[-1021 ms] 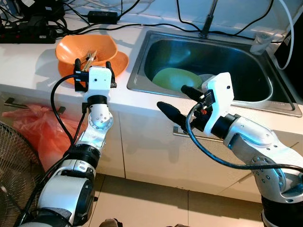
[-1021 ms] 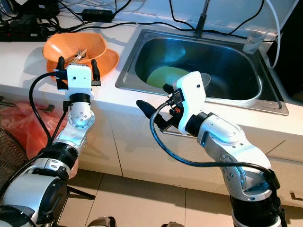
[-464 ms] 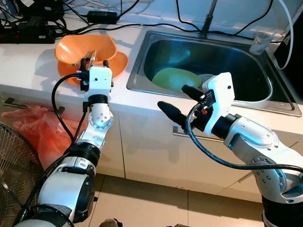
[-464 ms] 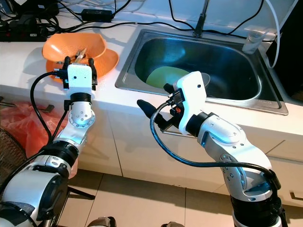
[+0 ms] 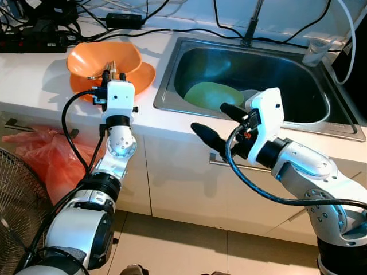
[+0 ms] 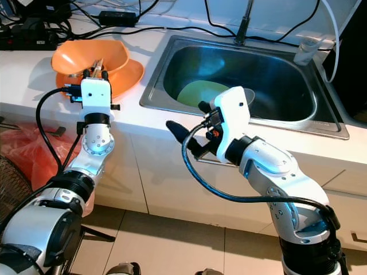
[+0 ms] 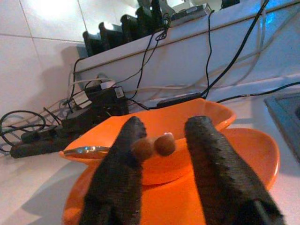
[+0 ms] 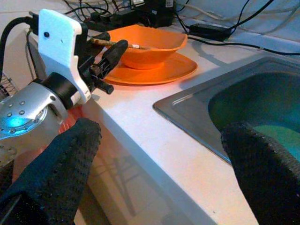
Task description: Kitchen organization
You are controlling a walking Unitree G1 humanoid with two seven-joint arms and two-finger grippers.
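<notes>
An orange bowl (image 5: 103,57) rests on an orange plate (image 5: 144,77) on the white counter, left of the sink (image 5: 166,86). A pair of chopsticks (image 7: 154,144) and a metal spoon (image 7: 86,151) lie in the bowl. My left gripper (image 5: 113,74) is at the bowl's near rim, partly open around the chopsticks' ends. The ends press against one finger (image 7: 122,164). My right gripper (image 5: 221,123) hangs open in front of the counter edge by the sink, holding nothing. A green plate (image 5: 212,94) lies in the sink basin.
Power strips (image 5: 34,34) and black cables run along the back of the counter. A faucet (image 5: 250,28) stands behind the sink, with a clear cup (image 5: 315,51) at its back right corner. Below the counter are a red plastic bag (image 5: 51,160) and a fan grille (image 5: 11,200).
My left gripper's fingers have drawn together from wide apart around the chopsticks. The right arm has not moved.
</notes>
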